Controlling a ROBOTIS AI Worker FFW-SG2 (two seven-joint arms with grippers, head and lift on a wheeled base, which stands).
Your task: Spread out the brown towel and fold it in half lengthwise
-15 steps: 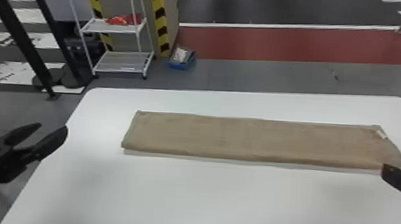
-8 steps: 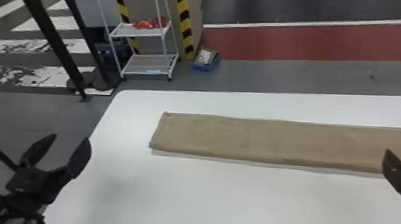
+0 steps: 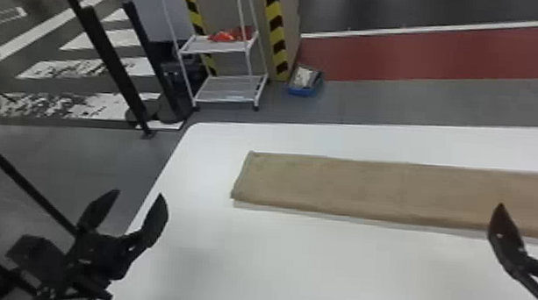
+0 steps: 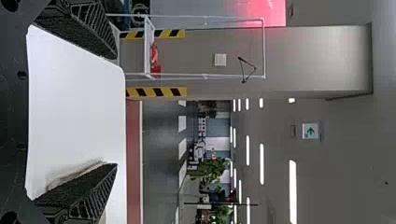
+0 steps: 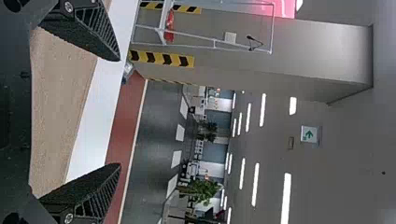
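White table, head view: the towel lies flat as a long, narrow strip; I judge it spread and folded lengthwise. Left wrist view: my left gripper is wide open, empty. Right wrist view: my right gripper, equally wide, holds nothing. At most, slight straightening seems left.

Left hand and right hand are black, with tapering, ribbed fingers.
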